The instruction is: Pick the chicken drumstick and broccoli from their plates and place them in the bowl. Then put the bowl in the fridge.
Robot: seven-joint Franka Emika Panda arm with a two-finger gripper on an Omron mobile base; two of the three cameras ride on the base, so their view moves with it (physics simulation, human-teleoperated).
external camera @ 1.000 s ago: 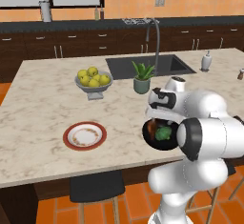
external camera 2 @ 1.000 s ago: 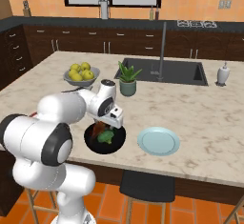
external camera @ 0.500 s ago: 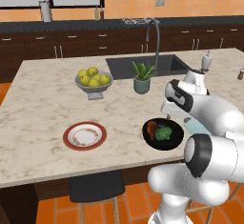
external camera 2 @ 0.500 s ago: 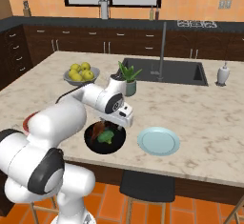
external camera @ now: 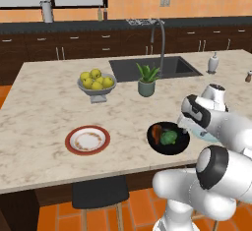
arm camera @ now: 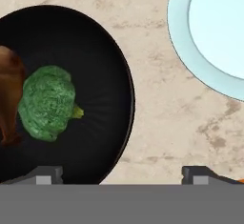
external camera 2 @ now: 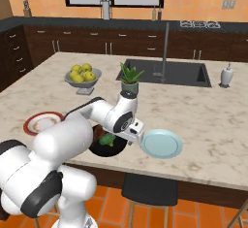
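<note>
The glossy black bowl point(arm camera: 95, 51) sits on the marble island near its front edge point(external camera: 168, 149) point(external camera 2: 99, 150). Inside it lie the green broccoli point(arm camera: 47, 101) point(external camera: 170, 137) point(external camera 2: 107, 140) and, touching its left side, the orange-brown chicken drumstick point(arm camera: 8, 89) point(external camera: 157, 132). My gripper point(arm camera: 121, 175) point(external camera: 183, 123) point(external camera 2: 136, 134) hovers open and empty over the bowl's right rim, between the bowl and the pale blue-green plate point(arm camera: 214, 32) point(external camera 2: 161, 143). The white plate with a red-brown rim point(external camera: 87, 140) point(external camera 2: 42, 122) lies bare to the left. The fridge is out of view.
A grey footed bowl of yellow-green fruit point(external camera: 96, 83) point(external camera 2: 83, 75) and a potted plant point(external camera: 146, 80) point(external camera 2: 129, 78) stand behind the bowl. Farther back are the sink point(external camera: 155, 68) with its faucet, and a soap bottle point(external camera: 212, 63). A stool point(external camera: 100, 193) stands below the counter's front edge.
My hand has swung right and slightly down, from above the bowl's middle to its right rim. The broccoli and drumstick stay in the bowl.
</note>
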